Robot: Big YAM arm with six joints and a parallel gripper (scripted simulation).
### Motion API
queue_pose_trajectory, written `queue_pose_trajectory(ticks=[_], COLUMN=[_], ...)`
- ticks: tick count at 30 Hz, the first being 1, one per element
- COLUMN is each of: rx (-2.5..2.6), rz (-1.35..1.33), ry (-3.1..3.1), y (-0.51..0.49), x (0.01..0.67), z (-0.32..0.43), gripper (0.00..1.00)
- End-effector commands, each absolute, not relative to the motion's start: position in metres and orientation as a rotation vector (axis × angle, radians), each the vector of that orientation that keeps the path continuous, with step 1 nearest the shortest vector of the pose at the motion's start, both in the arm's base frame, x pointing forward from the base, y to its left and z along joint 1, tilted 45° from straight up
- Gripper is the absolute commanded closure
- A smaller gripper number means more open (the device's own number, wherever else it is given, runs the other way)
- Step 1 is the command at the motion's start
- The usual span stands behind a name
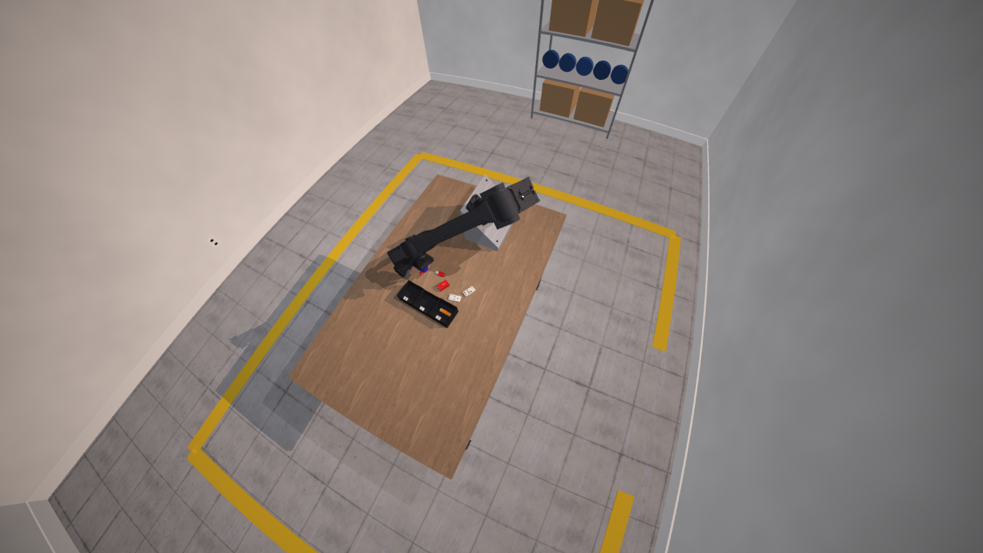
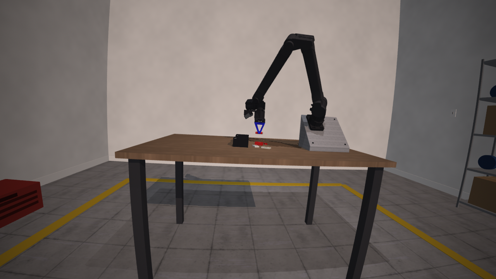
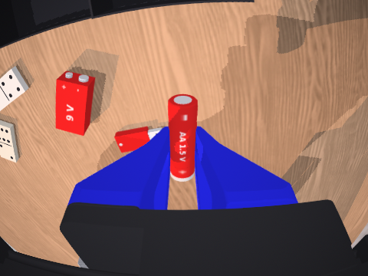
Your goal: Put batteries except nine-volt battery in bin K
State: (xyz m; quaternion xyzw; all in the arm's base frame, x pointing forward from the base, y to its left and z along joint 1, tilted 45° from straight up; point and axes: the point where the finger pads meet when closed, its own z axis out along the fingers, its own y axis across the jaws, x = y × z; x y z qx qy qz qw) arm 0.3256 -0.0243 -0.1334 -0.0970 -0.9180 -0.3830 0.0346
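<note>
My gripper (image 3: 182,136) with blue fingers is shut on a red AA battery (image 3: 182,136) and holds it above the table, as the exterior view (image 2: 259,132) shows. Below it on the wood lie a red nine-volt battery (image 3: 73,103) and a red USB stick, partly hidden by my left finger. One bin at the right end holds an orange thing (image 1: 446,312). I cannot read the bin marks.
Two white dominoes (image 3: 9,107) lie at the left edge of the wrist view, also seen beside the bins (image 1: 461,294). The arm's grey base (image 2: 322,136) stands at the back of the table.
</note>
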Motion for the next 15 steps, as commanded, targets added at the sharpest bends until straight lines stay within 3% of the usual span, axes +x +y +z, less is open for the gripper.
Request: queue_pose_trajectory(ticks=[1,15], rx=[-0.252,-0.261], rz=[-1.174,-1.174], ry=[-2.873,-2.870], y=[-0.0332,-0.0336], x=[0.3495,0.3513], z=[-0.1305,-0.1301], gripper=[0.92,0.92])
